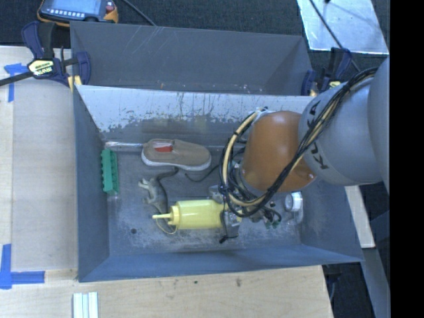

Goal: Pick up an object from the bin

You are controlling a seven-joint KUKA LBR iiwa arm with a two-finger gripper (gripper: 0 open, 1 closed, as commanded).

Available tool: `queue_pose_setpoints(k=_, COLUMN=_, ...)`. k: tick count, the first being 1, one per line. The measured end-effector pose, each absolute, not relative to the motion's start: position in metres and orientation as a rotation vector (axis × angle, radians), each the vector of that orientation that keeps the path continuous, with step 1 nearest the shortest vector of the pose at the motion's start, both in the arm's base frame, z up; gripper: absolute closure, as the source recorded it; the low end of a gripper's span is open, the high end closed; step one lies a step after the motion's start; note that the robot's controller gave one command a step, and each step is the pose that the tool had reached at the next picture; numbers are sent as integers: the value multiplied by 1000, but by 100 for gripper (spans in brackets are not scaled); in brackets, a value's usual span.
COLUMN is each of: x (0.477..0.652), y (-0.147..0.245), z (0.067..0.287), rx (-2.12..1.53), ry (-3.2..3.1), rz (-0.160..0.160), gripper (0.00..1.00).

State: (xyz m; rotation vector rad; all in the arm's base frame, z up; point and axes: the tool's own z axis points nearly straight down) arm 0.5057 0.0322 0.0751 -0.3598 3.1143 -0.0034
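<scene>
My gripper point(229, 226) is low in the bin's front middle, mostly hidden under the arm's orange cover. It touches or nearly touches the right end of a yellow squeeze bottle point(196, 215) that lies on its side with its nozzle pointing left. A small grey bent piece point(152, 191) lies just left of and behind the bottle. A tan shoe with a red inside point(175, 154) rests behind them, near the back wall.
A green toothed bar in a clear case point(109, 171) lies along the left wall. A small white and silver thing point(293, 204) sits at the right, partly under the arm. The arm and its cables cover the bin's right half.
</scene>
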Motion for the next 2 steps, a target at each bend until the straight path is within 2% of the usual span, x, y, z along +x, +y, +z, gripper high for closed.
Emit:
queue_pose_setpoints(k=1, x=552, y=32, z=75, rx=-379, ry=3134, rz=3, gripper=100)
queue_pose_setpoints(k=2, x=584, y=30, z=76, rx=-389, ry=3138, rz=2, gripper=100)
